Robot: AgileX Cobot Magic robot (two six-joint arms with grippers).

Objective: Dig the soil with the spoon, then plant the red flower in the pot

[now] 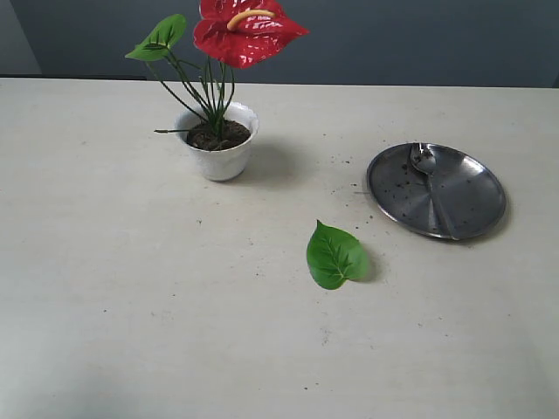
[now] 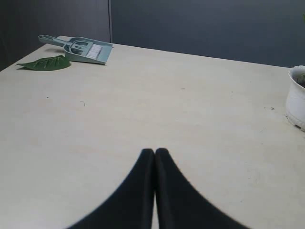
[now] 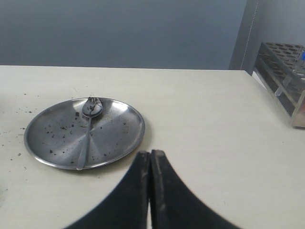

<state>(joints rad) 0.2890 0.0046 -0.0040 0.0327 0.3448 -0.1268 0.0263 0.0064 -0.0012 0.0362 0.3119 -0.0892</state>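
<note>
Right black gripper (image 3: pixel 150 153) shut, empty | slim silver spoon (image 3: pixel 86 137) ahead on round steel plate (image 3: pixel 119 129), handle toward it | left black gripper (image 2: pixel 155 151) shut too, farther off

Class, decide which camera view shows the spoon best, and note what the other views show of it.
The right wrist view: the spoon lies whole on the steel plate, bowl and handle clear. The exterior view shows it whole too, only smaller. The left wrist view misses it.
</note>
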